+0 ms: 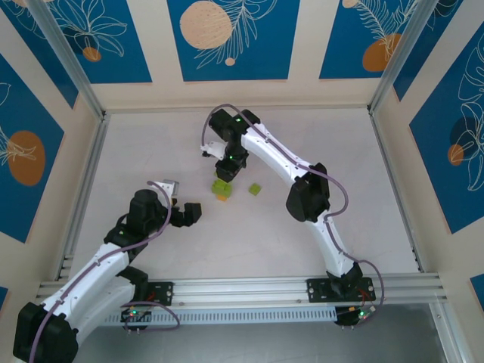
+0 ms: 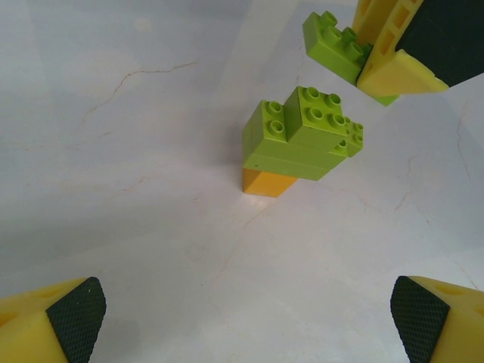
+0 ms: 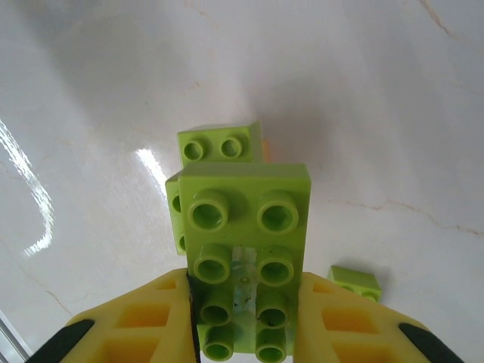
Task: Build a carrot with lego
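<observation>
A small stack of lime-green lego (image 1: 221, 187) (image 2: 302, 136) stands on one orange brick (image 2: 266, 183) in the middle of the table. My right gripper (image 1: 229, 168) (image 3: 246, 321) is shut on a long lime-green brick (image 3: 246, 234) (image 2: 336, 45). It holds that brick just above and behind the stack (image 3: 219, 144), apart from it. My left gripper (image 1: 187, 214) (image 2: 248, 321) stands open well above the table, a short way to the left of the stack. Nothing lies between its fingertips (image 2: 76, 318).
One loose lime-green square brick (image 1: 255, 188) (image 3: 355, 280) lies on the white table (image 1: 318, 136) just right of the stack. Patterned walls and metal rails (image 1: 242, 289) close in the table. The right arm reaches in from the near right.
</observation>
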{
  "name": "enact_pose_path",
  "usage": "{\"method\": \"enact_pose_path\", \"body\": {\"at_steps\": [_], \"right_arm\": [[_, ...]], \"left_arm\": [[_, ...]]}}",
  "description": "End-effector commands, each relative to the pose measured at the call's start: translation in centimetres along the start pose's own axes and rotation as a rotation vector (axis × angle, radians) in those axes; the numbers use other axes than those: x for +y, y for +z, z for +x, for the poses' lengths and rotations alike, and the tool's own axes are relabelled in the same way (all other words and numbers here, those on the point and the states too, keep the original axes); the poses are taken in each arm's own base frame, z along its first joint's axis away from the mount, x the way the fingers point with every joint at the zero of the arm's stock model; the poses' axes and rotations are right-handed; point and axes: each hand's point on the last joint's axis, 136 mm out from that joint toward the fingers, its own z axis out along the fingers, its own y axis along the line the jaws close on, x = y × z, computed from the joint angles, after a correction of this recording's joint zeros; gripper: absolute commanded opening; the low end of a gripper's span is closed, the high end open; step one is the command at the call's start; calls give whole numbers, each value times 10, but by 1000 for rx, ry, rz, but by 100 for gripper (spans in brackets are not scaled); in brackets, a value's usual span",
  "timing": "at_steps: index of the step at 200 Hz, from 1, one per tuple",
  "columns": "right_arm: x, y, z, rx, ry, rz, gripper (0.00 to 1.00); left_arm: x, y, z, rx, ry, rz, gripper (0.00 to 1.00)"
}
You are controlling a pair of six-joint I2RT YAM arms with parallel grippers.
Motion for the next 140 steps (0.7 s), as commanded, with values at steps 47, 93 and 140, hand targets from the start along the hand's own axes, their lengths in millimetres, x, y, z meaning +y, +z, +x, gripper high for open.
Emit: {"method": "enact_pose_path", "body": {"at_steps": [47,93,140], "right_arm": [[19,17,1,44,-55,-77,28],[21,21,7,71,-71,-72,28],[25,23,9,85,-89,-69,28]], "left_arm": [[-11,-2,-12,-28,32,32,99],[-11,-2,-12,-26,33,33,99],[-11,-2,-11,-26,34,32,99]]}}
